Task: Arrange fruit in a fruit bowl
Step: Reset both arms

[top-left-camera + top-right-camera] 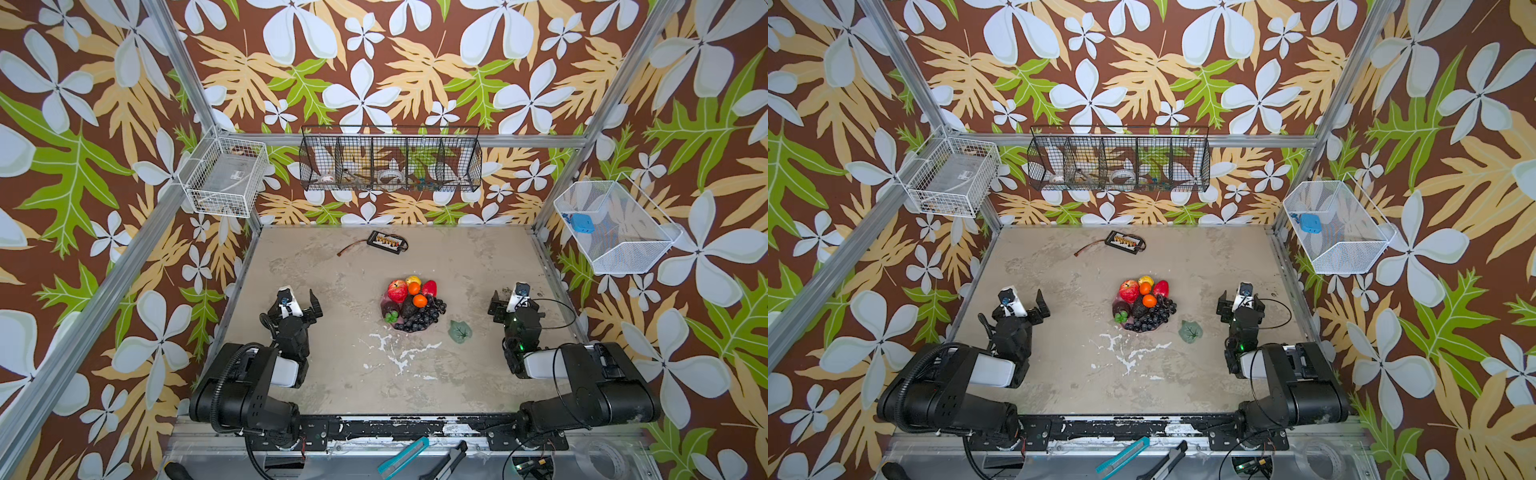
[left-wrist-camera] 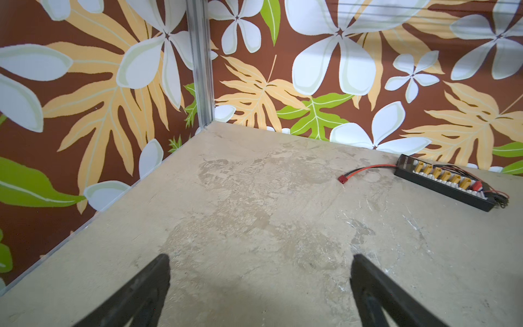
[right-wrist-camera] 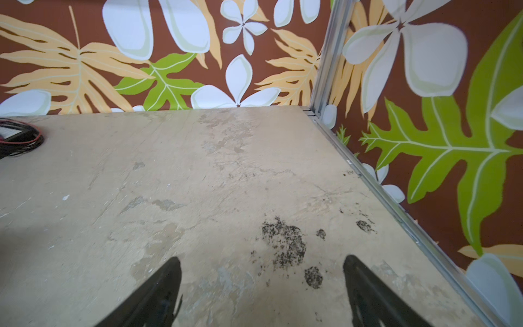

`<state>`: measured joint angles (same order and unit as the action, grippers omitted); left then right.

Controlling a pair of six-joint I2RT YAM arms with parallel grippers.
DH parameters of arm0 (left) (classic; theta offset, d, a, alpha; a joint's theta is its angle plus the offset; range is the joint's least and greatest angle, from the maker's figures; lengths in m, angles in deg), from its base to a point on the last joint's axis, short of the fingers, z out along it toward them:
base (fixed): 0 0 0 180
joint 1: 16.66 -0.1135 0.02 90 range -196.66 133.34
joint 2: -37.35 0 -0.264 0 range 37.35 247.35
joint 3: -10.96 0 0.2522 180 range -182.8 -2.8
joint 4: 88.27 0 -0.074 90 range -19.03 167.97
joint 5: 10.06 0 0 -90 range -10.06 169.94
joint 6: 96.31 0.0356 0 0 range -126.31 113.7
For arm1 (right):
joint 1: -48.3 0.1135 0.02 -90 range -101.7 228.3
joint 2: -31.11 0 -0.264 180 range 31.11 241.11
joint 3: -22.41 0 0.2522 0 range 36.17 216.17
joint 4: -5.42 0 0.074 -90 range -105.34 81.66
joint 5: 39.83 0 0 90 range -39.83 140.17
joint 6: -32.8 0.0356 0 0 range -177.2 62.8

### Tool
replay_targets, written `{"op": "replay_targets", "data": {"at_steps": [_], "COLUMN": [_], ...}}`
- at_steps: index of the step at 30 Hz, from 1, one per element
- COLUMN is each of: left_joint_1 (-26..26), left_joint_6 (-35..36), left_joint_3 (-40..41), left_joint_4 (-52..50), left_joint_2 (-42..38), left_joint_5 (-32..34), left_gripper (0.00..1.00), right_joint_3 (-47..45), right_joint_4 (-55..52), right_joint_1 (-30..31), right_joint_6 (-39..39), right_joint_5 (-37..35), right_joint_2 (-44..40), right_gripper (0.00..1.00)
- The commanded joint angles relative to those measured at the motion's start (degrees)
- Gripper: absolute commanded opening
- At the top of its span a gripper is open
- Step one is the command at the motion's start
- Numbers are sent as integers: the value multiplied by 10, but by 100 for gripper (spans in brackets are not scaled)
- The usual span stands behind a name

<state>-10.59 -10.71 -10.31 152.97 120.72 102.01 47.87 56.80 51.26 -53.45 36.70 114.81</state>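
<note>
Floral wallpaper rings your desk (image 1: 332, 374); the fruit (image 1: 411, 305) sits piled in the fruit bowl (image 1: 385, 301) at centre. Your left pincer (image 2: 260, 259) and right pincer (image 3: 261, 259) gape wide, empty. Any print on the connector board (image 1: 385, 242) is too small to read.

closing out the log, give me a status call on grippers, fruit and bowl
Left gripper open, empty. Right gripper open, empty. Fruit piled in fruit bowl, none loose. Leaf beside bowl, not blocking.

All fruit (image 1: 413, 306) in fruit bowl (image 1: 384, 300)
</note>
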Motion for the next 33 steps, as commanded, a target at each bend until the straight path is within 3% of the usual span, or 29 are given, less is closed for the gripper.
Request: {"op": "replay_targets", "data": {"at_steps": [1, 33], "left_joint_1": [-1, -1], "left_joint_6": [-2, -2], "left_joint_3": [0, -1], "left_joint_4": [23, 23], "left_joint_2": [1, 2], "left_joint_5": [-4, -4], "left_gripper": [100, 100], "right_joint_3": [0, 2], "right_joint_4": [31, 28], "right_joint_1": [-1, -1], "right_joint_6": [-7, -6], "right_joint_5": [23, 24], "right_joint_2": [1, 3], "right_gripper": [100, 100]}}
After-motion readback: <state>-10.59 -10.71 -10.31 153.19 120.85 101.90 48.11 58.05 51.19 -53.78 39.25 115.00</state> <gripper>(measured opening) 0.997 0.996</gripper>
